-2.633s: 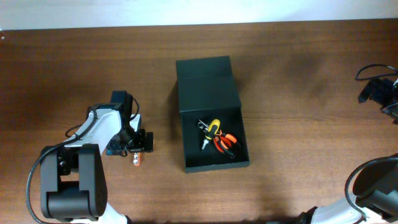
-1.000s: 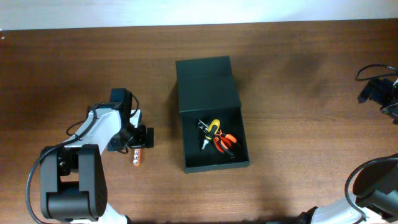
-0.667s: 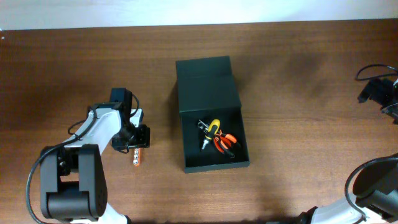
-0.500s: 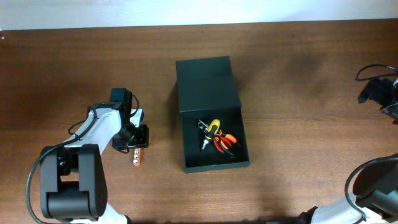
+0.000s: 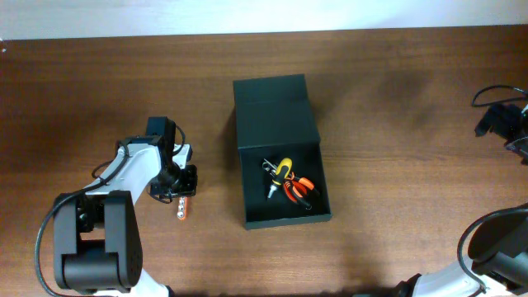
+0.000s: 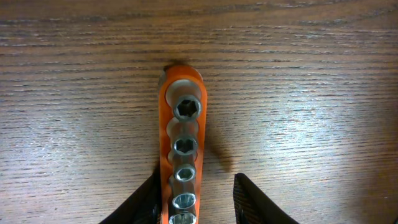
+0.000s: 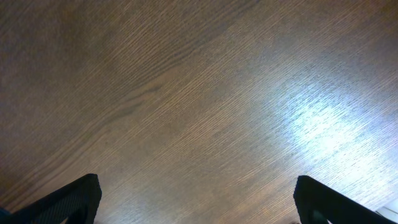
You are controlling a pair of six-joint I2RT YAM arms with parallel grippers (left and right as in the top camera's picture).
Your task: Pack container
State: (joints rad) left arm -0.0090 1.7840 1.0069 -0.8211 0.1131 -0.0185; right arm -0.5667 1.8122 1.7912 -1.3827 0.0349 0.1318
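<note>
**Position.** The left gripper (image 6: 196,178) is low over the table (image 5: 396,165), straddling an orange socket rail (image 6: 182,124) that lies flat on the wood. In the wrist view the rail runs lengthwise away from the fingers, with sockets seated along it.

**Fingers.** They are partly spread around the middle of the rail and do not pinch it yet. The left-hand finger (image 6: 146,196) touches the rail's edge. The right-hand finger (image 6: 252,199) stands clear, with bare wood showing between it and the rail.

**Right gripper.** The right gripper (image 7: 199,194) is parked at the far right edge, jaws spread wide over bare table and holding nothing.

**Container.** The container (image 5: 285,220) sits mid-table, well to the right of the rail. Its lid (image 5: 275,111) is folded back flat on the far side. Inside are orange-handled pliers (image 5: 299,190) and a yellow-handled tool (image 5: 282,169). The rail is not yet packed.

**Risks, as I judge them:**
- Contact is on one side only. If the jaws close from here, the touching finger may push the rail sideways or turn it before the other finger arrives, giving a skewed grip.
- The grip falls near the middle of a long rail. Once lifted, either end could droop or swing, or slip out.
- The sockets may only be clipped on. A tilted carry, or a knock on the container wall, could shake one loose.
- The tools already occupy the near part of the box, so a rail dropped on them could rest proud and block the lid.
</note>
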